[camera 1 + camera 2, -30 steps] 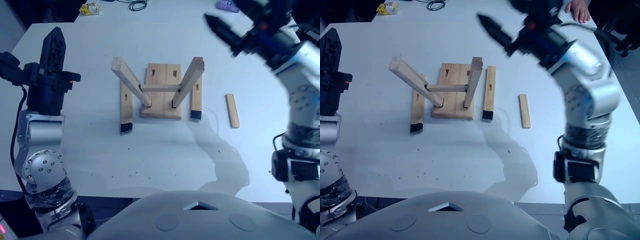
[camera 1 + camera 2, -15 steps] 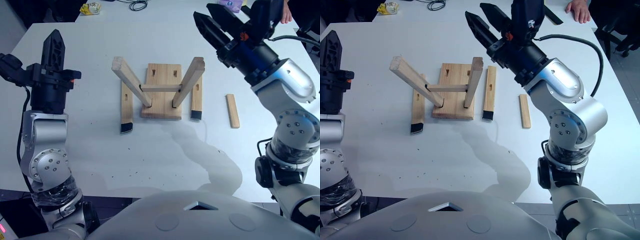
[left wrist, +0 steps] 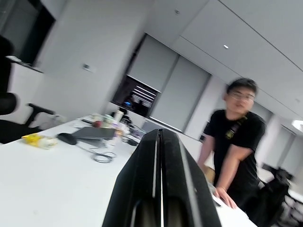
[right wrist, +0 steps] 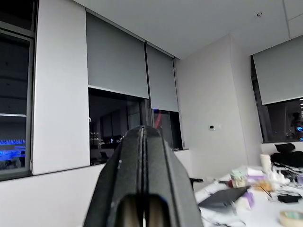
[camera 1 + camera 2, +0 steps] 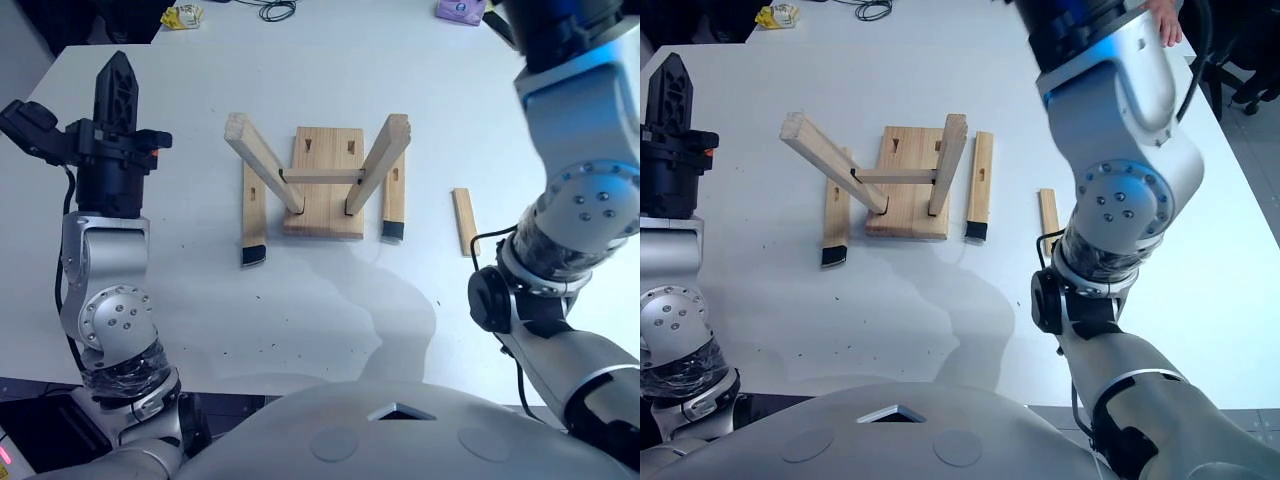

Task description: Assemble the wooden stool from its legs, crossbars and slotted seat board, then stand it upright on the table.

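While the seat board (image 5: 322, 212) lies flat at the middle of the table (image 5: 300, 320), two slanted legs (image 5: 262, 165) stand in it, leaning outward and joined by a crossbar (image 5: 322, 176) — two more legs (image 5: 253, 215) lie flat just beside its left and right edges, and a loose crossbar (image 5: 464, 221) lies apart to the right. The left gripper (image 5: 115, 75) points upward over the table's left side, well apart from the wood, fingers pressed together and empty — the right gripper (image 4: 142, 130) likewise has its fingers together, holding nothing.
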Robot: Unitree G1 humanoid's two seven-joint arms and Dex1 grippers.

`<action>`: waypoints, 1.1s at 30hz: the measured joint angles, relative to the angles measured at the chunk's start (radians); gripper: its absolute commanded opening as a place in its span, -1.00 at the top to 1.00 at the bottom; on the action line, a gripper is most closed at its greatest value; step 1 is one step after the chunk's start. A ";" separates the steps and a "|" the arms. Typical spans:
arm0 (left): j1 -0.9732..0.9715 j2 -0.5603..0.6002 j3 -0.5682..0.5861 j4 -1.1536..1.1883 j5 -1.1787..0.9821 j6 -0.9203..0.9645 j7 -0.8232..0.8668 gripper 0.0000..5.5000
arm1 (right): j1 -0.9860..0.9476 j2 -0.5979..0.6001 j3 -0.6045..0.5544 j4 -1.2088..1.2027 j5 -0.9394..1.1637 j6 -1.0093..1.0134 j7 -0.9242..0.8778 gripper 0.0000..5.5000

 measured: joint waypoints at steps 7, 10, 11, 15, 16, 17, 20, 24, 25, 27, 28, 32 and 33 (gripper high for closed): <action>-0.062 0.025 -0.190 -0.234 0.173 0.114 0.187 1.00 | 0.171 -0.126 0.080 -0.060 -0.031 0.088 0.064 0.99; -0.121 0.017 -0.249 -0.251 0.210 0.162 0.241 1.00 | 0.188 -0.121 0.078 -0.083 -0.027 0.101 0.054 0.99; -0.142 0.013 -0.266 -0.251 0.225 0.176 0.257 1.00 | 0.191 -0.116 0.082 -0.088 -0.027 0.102 0.050 0.99; -0.173 -0.011 -0.302 -0.234 0.256 0.212 0.277 1.00 | 0.214 -0.089 0.094 -0.111 -0.016 0.125 0.019 0.99; -0.180 -0.014 -0.301 -0.232 0.264 0.214 0.283 1.00 | 0.222 -0.082 0.096 -0.114 -0.012 0.131 0.011 0.99; -0.188 -0.016 -0.301 -0.226 0.271 0.220 0.287 1.00 | 0.231 -0.074 0.099 -0.119 -0.011 0.137 -0.002 0.99; -0.199 -0.016 -0.305 -0.200 0.308 0.238 0.293 1.00 | 0.265 -0.052 0.119 -0.128 -0.011 0.146 -0.025 0.99; -0.229 -0.007 -0.320 -0.172 0.364 0.247 0.263 1.00 | 0.276 -0.011 0.148 -0.122 -0.030 0.127 -0.043 0.99; -0.264 -0.003 -0.320 -0.163 0.379 0.239 0.247 1.00 | 0.250 0.019 0.137 -0.111 -0.030 0.105 -0.055 0.99; -0.346 0.008 -0.297 -0.146 0.402 0.204 0.220 1.00 | 0.154 0.063 0.081 -0.086 -0.020 0.046 -0.081 0.99; -0.384 0.010 -0.281 -0.141 0.411 0.186 0.213 1.00 | 0.108 0.074 0.054 -0.078 -0.014 0.016 -0.091 0.99; -0.576 0.015 -0.207 -0.137 0.411 0.121 0.203 1.00 | -0.063 0.087 -0.052 -0.025 0.018 -0.077 -0.122 0.99; -0.591 0.015 -0.205 -0.142 0.407 0.122 0.201 1.00 | -0.070 0.088 -0.059 -0.020 0.031 -0.078 -0.126 0.99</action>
